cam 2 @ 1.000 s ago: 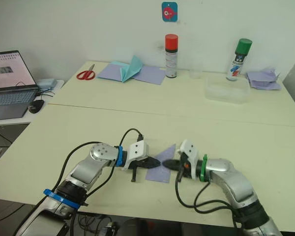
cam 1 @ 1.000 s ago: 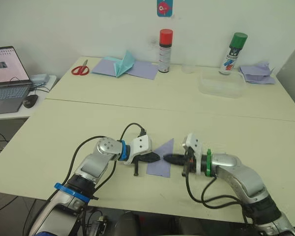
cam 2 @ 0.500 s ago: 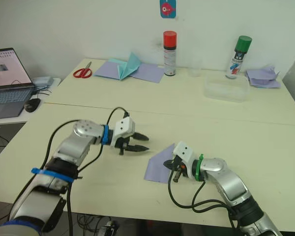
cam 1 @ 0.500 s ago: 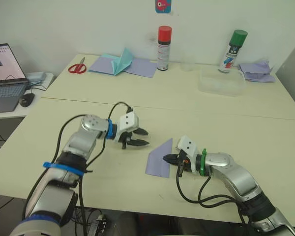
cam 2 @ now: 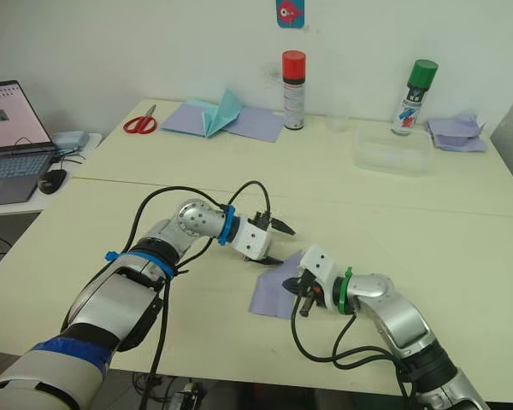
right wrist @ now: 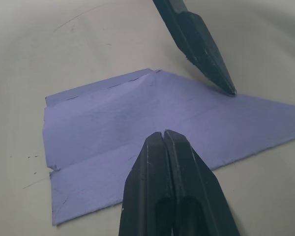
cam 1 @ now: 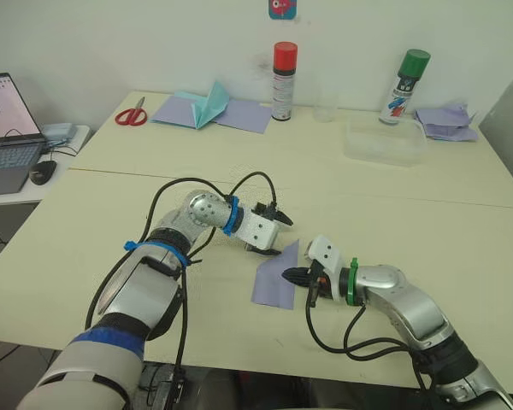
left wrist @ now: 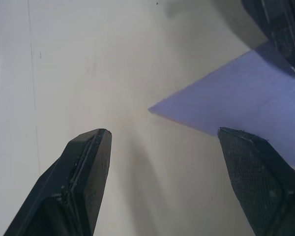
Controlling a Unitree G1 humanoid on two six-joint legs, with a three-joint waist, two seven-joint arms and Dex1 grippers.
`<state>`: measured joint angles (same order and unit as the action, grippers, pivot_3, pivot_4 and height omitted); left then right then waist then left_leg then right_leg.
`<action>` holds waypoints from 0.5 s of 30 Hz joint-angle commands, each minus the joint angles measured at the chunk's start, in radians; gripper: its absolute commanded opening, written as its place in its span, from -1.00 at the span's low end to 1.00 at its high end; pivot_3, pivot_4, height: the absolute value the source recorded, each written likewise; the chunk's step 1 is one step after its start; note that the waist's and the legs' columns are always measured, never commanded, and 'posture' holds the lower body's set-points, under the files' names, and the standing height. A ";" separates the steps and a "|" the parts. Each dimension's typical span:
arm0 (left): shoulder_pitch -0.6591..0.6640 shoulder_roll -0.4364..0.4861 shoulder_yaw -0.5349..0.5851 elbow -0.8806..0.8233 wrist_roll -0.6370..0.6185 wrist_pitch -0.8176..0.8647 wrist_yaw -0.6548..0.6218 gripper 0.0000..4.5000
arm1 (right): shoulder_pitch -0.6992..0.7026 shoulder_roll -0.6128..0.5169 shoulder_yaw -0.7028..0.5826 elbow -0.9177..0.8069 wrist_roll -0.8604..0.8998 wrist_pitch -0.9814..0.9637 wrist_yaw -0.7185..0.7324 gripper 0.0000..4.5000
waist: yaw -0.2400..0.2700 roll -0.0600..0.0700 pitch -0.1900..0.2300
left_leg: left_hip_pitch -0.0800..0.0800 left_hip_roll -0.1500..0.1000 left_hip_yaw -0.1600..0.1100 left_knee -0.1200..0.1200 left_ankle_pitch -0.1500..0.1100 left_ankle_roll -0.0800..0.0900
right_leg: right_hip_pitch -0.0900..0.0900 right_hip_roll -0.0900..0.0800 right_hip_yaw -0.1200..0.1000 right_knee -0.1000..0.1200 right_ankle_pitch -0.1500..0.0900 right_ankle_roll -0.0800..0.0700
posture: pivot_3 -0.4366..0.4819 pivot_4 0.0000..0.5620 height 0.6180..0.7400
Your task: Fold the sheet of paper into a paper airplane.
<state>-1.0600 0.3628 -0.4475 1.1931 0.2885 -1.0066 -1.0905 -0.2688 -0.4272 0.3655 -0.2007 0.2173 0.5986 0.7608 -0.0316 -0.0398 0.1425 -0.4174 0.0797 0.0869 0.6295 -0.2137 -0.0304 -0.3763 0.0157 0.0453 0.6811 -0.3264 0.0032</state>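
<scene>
The sheet of paper (cam 1: 276, 278) is lying flat near the desk's (cam 1: 462, 222) front edge, folded to a point aiming toward the far edge. The left gripper (cam 1: 274, 234) is hovering just beside that point with its fingers (cam 1: 281, 219) spread apart. The right gripper (cam 1: 291, 275) is touching the paper's right edge.

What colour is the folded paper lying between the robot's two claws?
Pale lavender-blue. The folded paper shows best in the right wrist view.
</scene>
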 commanded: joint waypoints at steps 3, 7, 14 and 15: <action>-0.030 -0.030 0.016 0.047 -0.037 -0.083 -0.115 0.70 | 0.028 -0.008 0.001 0.011 -0.011 0.039 -0.013 -1.00 | 0.000 0.000 0.000 | 0.000 0.000 0.000 0.000 0.000 0.000 | 0.000 0.000 -0.001 0.000 0.000 0.000 | -0.05 -0.47 1.00; -0.036 -0.016 0.027 0.060 -0.040 -0.091 -0.159 0.70 | 0.030 -0.006 -0.004 0.006 -0.010 0.044 -0.015 -1.00 | 0.000 0.000 0.000 | 0.000 0.000 0.002 0.000 0.000 0.000 | 0.000 0.000 -0.002 0.000 0.000 0.000 | -0.05 -0.47 1.00; -0.067 0.041 0.000 0.091 0.084 -0.049 -0.007 0.70 | 0.040 -0.008 0.002 -0.009 -0.010 0.051 -0.013 -1.00 | 0.001 0.000 0.000 | 0.000 -0.001 0.000 0.000 0.000 0.000 | 0.000 0.000 -0.001 0.000 0.000 0.001 | -0.05 -0.47 1.00; -0.069 0.046 -0.005 0.094 0.100 -0.047 0.013 0.70 | 0.041 -0.008 0.003 -0.011 -0.010 0.052 -0.013 -1.00 | 0.002 0.000 0.000 | 0.000 -0.001 0.000 0.000 0.000 0.000 | 0.000 0.000 -0.002 0.000 0.000 0.001 | -0.05 -0.47 1.00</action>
<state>-1.1117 0.4010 -0.4367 1.2799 0.3534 -1.0650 -1.1111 -0.2490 -0.4244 0.3460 -0.2238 0.2182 0.6188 0.7481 -0.0294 -0.0398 0.1425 -0.4175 0.0791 0.0872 0.6298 -0.2137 -0.0304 -0.3756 0.0156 0.0434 0.6812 -0.3268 0.0039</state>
